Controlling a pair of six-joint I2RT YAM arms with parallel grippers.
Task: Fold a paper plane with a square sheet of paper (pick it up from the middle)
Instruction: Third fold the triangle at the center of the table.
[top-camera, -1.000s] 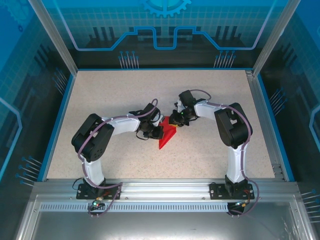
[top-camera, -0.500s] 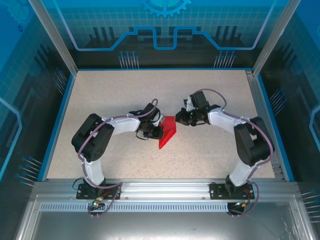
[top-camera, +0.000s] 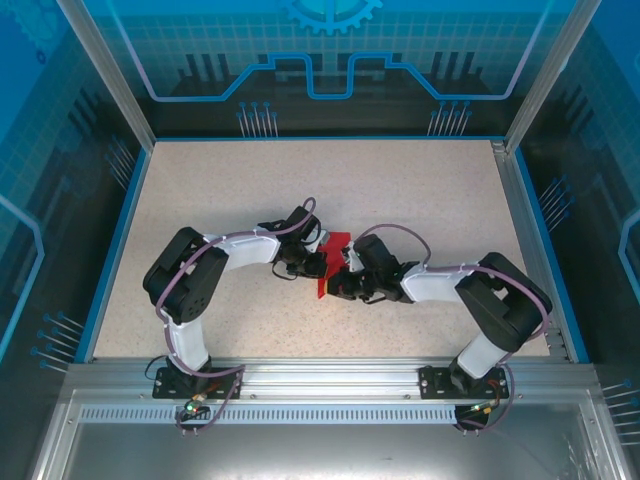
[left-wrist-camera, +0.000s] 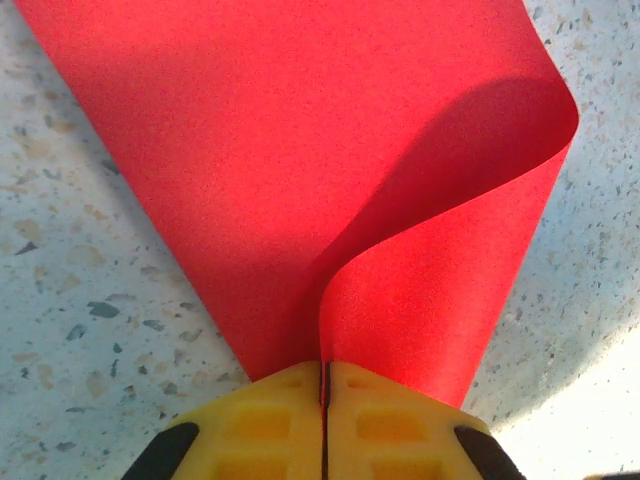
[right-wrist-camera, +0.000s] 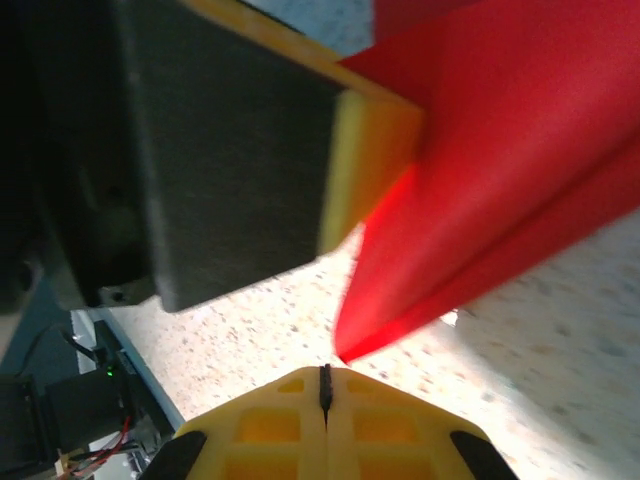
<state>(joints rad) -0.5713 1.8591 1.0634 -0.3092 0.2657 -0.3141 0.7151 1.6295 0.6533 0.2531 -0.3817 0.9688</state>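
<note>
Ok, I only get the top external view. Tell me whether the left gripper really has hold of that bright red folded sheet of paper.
Observer: Yes. On the left wrist camera the left gripper is shut on the bright red folded sheet of paper, pinching its narrow end.
Operator: Now report the right gripper.
Observer: The right gripper is shut with nothing in its grip; the paper's pointed tip sits just ahead of it.
Operator: Describe the fold.
Observer: Not flat: one layer bulges up in a loose curl beside the pinch.

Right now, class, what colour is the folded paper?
The paper is plain bright red, clearest in the left wrist view.
</note>
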